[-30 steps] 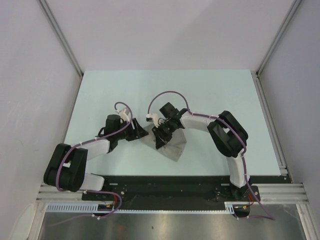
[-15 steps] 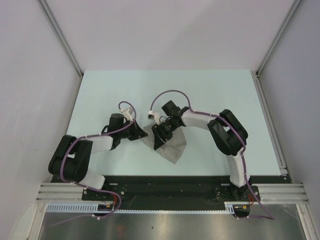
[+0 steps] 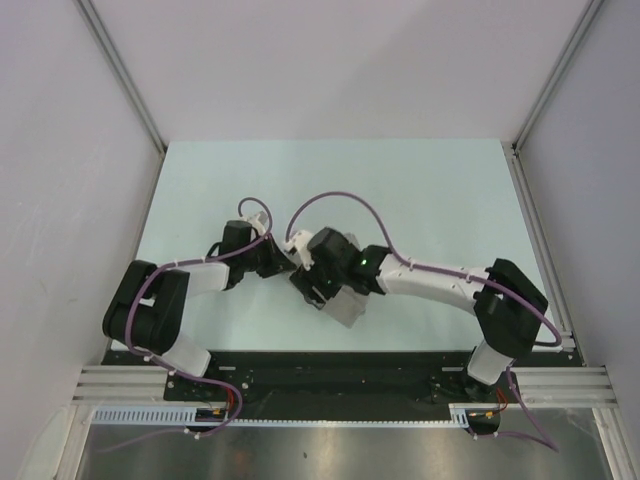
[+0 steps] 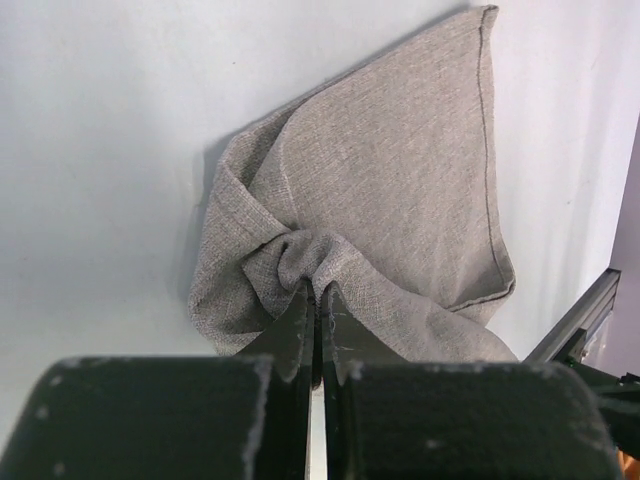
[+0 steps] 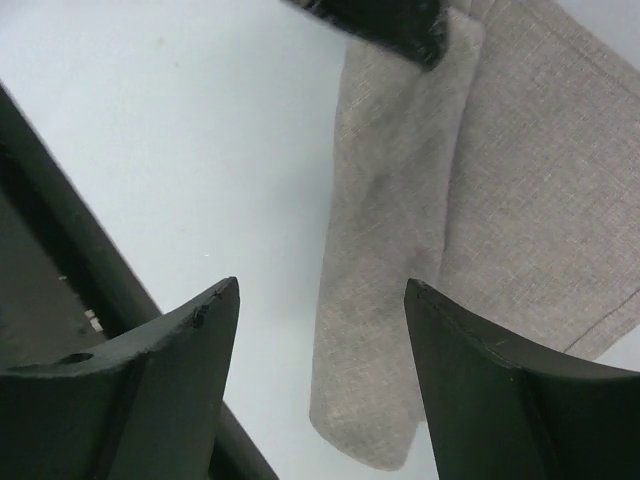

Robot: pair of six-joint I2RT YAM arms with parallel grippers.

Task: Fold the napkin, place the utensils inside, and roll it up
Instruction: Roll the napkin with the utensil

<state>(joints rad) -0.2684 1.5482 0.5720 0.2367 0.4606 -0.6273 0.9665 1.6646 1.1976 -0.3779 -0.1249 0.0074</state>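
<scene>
The grey-beige napkin point(image 3: 350, 308) lies bunched near the table's front middle, mostly under the two wrists. My left gripper point(image 4: 315, 292) is shut on a puckered fold at the napkin's point(image 4: 400, 170) near edge; in the top view it point(image 3: 285, 262) sits at the cloth's left side. My right gripper point(image 5: 320, 290) hangs open just above the napkin's point(image 5: 500, 170) folded long edge, with nothing between its fingers point(image 5: 205, 320). In the top view it point(image 3: 306, 290) is right beside the left one. The utensils are out of view.
The pale table point(image 3: 420, 190) stretches behind and to both sides of the arms. A black rail point(image 3: 330, 365) runs along its near edge, and it shows in the right wrist view as a dark bar point(image 5: 60, 200). Metal frame posts point(image 3: 540, 210) line the right side.
My left gripper has closed on the napkin's fold. My right gripper has opened, let go of the cloth and shifted left and nearer, its elbow swinging out to the right.
</scene>
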